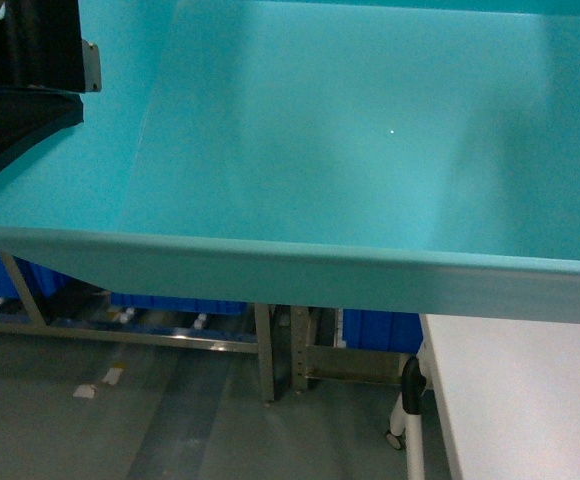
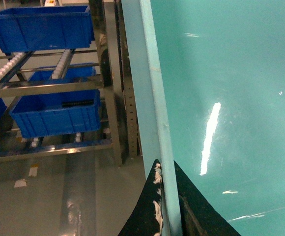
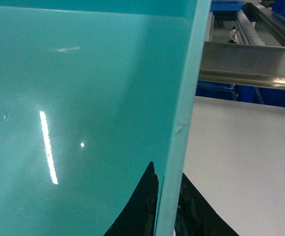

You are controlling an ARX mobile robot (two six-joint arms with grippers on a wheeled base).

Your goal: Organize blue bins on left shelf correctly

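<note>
Glossy smooth plastic turquoise bin [image 1: 370, 150]; shiny steel shelf [image 2: 59, 88]

Turquoise bin [image 1: 350, 130]: glossy smooth interior, flat rim, raised close, filling the head view, open side facing it. Left shelf [image 2: 59, 88] far left: steel rails, white rollers, carrying royal-blue totes [image 2: 42, 27].

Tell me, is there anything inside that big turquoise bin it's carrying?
The turquoise bin looks empty: only glossy inner walls with light reflections show. The left gripper and right gripper clamp opposite rims. The bin's far corners are out of frame.
</note>
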